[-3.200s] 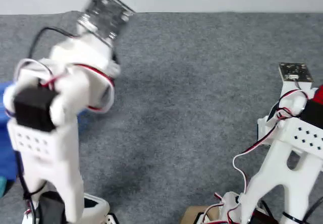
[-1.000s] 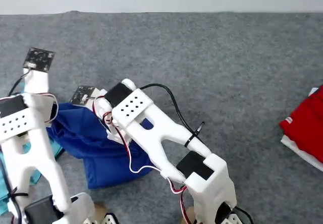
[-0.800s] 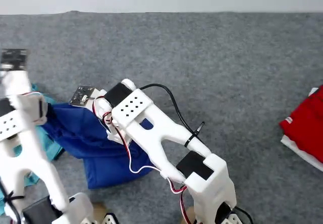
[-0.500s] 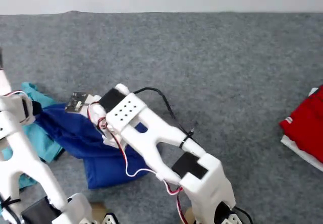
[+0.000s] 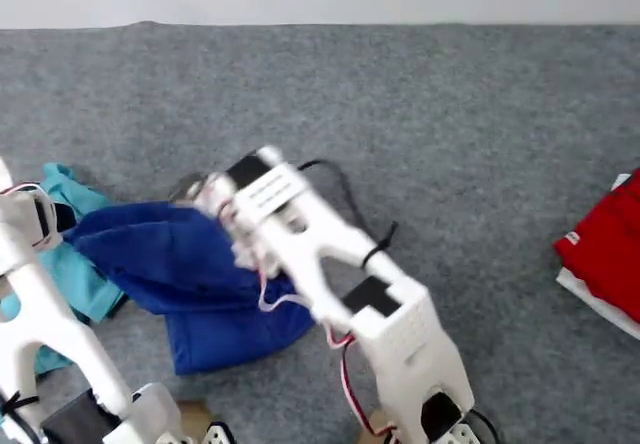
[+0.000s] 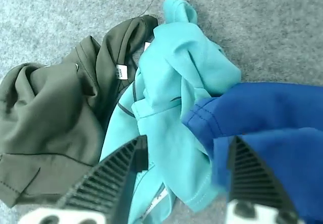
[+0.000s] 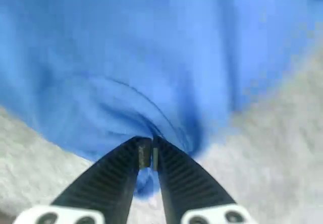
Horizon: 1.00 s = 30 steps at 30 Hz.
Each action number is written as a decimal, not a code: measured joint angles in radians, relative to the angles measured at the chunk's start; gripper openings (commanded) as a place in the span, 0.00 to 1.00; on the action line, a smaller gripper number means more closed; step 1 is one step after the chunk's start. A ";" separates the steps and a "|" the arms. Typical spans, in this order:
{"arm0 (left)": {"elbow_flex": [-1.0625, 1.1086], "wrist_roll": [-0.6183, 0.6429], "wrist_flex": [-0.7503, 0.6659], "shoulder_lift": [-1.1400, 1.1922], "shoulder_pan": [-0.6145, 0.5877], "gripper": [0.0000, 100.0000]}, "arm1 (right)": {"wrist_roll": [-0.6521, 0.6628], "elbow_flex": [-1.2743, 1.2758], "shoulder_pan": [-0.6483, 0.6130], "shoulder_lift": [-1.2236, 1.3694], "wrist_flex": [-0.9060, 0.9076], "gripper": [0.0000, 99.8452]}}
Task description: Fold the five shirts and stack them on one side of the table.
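A dark blue shirt (image 5: pixel 190 274) lies crumpled at the table's front left. My right gripper (image 7: pixel 146 156) is shut on a pinched fold of the blue shirt (image 7: pixel 151 72), and the right arm (image 5: pixel 310 254) stretches over it from the front centre. A teal shirt (image 5: pixel 72 249) lies partly under the blue one. My left gripper (image 6: pixel 184 168) hangs open above the teal shirt (image 6: pixel 171 88), with the blue shirt (image 6: pixel 272 128) beside one finger. An olive shirt (image 6: pixel 50 118) is bunched next to the teal one. A folded red shirt (image 5: pixel 605 239) sits at the right edge.
The left arm (image 5: pixel 35 304) stands at the far left edge. A white folded piece (image 5: pixel 590 292) peeks out under the red shirt. Grey felt (image 5: pixel 420 114) covers the table, open across the middle and back.
The right arm has swung over to the blue shirt, gripped it and is now pulling the fold to the right. The left arm has drawn back to the left edge, uncovering the teal shirt.
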 measured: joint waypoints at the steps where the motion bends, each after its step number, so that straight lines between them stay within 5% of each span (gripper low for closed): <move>1: 0.000 0.000 0.000 0.000 0.000 0.25 | 0.006 -0.015 0.031 0.000 0.026 0.01; 16: 0.000 0.000 -0.003 0.000 0.048 0.25 | 0.166 -0.028 0.436 -0.071 0.051 0.04; 23: 0.000 0.049 -0.003 0.000 0.021 0.25 | 0.133 -0.028 0.288 -0.138 0.054 0.22; 30: -0.009 0.077 -0.021 0.000 -0.078 0.25 | 0.034 -0.014 0.028 -0.152 0.054 0.24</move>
